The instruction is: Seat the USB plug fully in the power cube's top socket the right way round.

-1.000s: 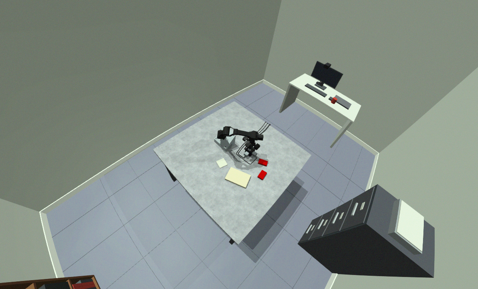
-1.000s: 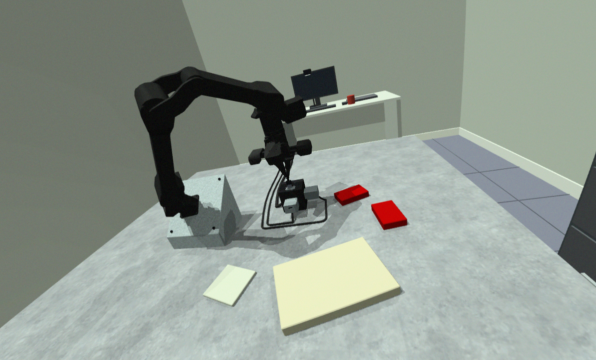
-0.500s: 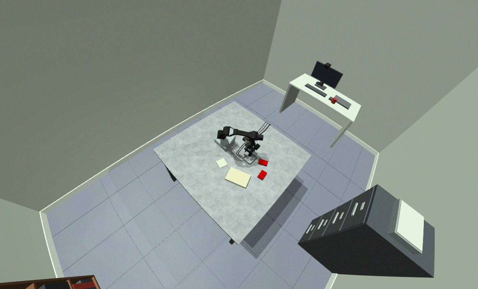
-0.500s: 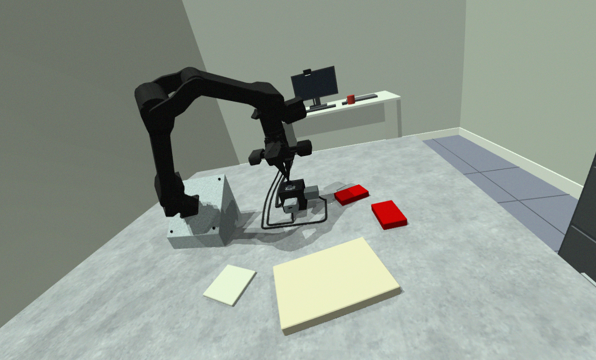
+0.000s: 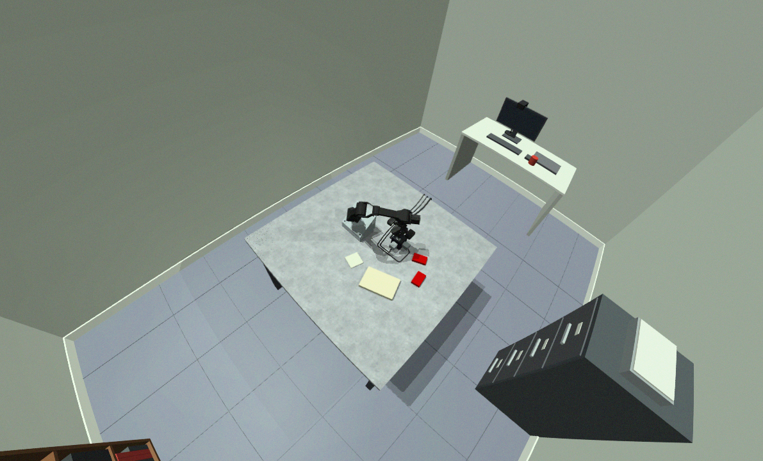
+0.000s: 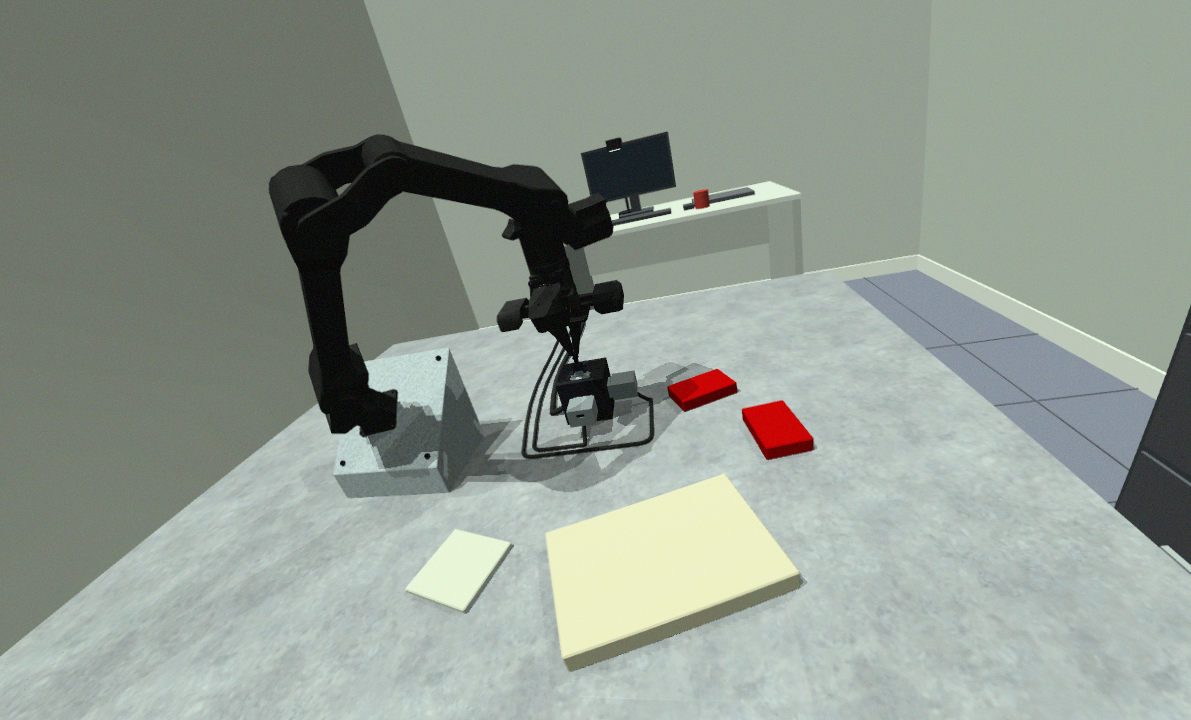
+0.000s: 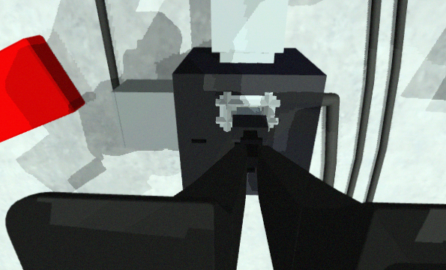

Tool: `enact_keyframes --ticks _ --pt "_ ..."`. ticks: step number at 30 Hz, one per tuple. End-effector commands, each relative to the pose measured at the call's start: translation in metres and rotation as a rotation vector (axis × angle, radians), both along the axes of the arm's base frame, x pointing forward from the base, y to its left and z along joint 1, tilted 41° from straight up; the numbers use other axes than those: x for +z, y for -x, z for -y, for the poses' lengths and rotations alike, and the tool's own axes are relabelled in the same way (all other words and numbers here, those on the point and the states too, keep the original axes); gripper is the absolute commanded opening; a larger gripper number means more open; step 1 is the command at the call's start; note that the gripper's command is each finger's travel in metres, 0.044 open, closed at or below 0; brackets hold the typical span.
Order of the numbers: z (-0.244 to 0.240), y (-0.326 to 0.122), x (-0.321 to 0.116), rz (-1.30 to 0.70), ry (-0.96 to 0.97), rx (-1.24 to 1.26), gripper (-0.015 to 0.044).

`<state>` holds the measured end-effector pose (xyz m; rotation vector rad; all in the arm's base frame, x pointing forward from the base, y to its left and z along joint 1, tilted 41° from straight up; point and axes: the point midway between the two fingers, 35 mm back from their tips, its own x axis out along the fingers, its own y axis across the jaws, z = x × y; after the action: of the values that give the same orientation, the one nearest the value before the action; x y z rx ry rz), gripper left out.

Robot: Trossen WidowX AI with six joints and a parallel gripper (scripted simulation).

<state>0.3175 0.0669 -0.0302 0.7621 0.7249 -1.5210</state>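
1. The fingers point(image 5: 398, 246) point(image 6: 575, 359) are closed on the small black USB plug point(image 7: 249, 121), directly at their tips.
2. The plug is at the top socket point(image 6: 574, 376) point(image 7: 247, 100) of the power cube point(image 6: 572, 388) point(image 7: 196, 165), overlapping the metal rim's near side in the wrist view; its depth and which way round it faces cannot be told.
3. Plug and socket both look longest across the wrist view, along the fingers' closing line. That match matters most: I'd confirm orientation and centring before any straight push.
4. If reversed, lift out and half-turn; tilting could jam it.
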Motion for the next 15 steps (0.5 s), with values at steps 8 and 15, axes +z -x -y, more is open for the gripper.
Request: enact_keyframes --ticks 8,15 --pt "0.0008 -0.0002 -0.0013 -0.001 -0.001 0.004 0.0000" --pt "0.0013 -0.0001 -0.0020 -0.001 -0.001 0.004 0.0000"
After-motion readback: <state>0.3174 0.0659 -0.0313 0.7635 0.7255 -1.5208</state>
